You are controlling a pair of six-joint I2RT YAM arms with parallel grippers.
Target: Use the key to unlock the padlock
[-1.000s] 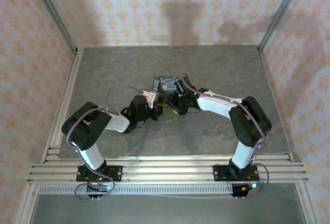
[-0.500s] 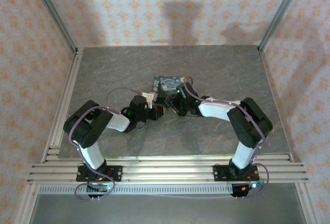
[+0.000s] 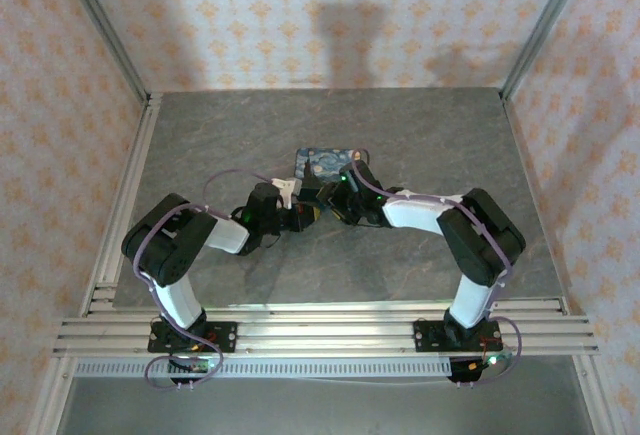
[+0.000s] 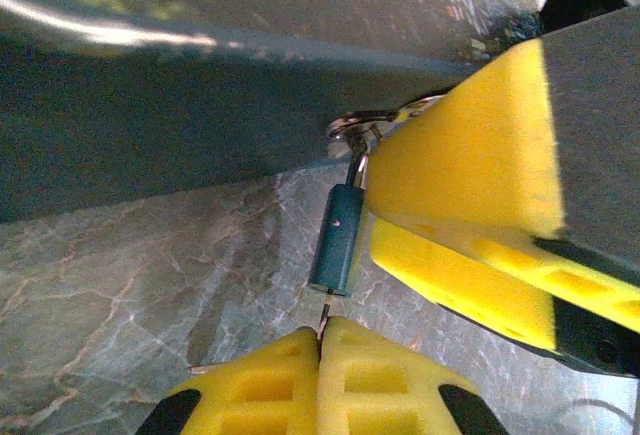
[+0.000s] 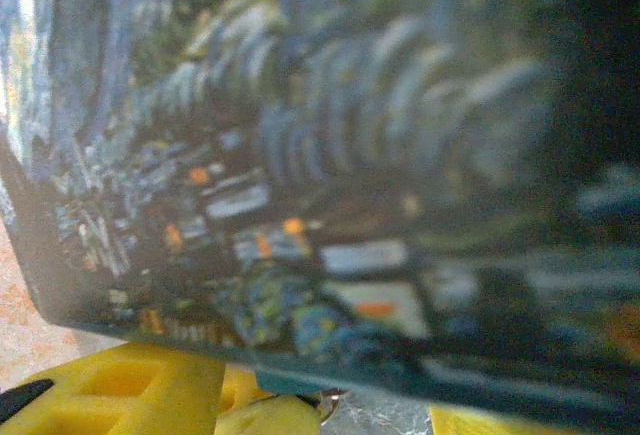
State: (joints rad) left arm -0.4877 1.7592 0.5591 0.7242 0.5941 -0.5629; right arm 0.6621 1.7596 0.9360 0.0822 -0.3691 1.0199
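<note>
So the left gripper [image 4: 321, 343] is clamped fully shut, and pinched between its yellow pads is the key [image 4: 323, 319]. All you see of it is a thin silver sliver poking out past the fingertips. Straight ahead of those tips, right at the end of the sliver, is the padlock [image 4: 336, 239]. It has a small dark teal body roughly in line with the key, bottom end toward the gripper. Whether the key is actually in the keyhole or just at it, I can't tell.

The padlock's shackle [image 4: 357, 163] runs on away from the gripper to a metal ring [image 4: 358, 123] on the edge of the blue box [image 4: 150, 115]. The box sits beyond the padlock and spreads off to the gripper's left.

The right gripper [image 4: 376, 221] comes in from the left gripper's right side, jaws about half apart. Its yellow tips are just beside the padlock body and shackle. Can't tell if they touch it or grip anything. In its own wrist view the painted box is right up close ahead and blurry, with its yellow fingers [image 5: 130, 387] along the bottom edge.

From above, both grippers meet nose to nose on the near side of the box, over the grey marble table [image 3: 420, 135].
</note>
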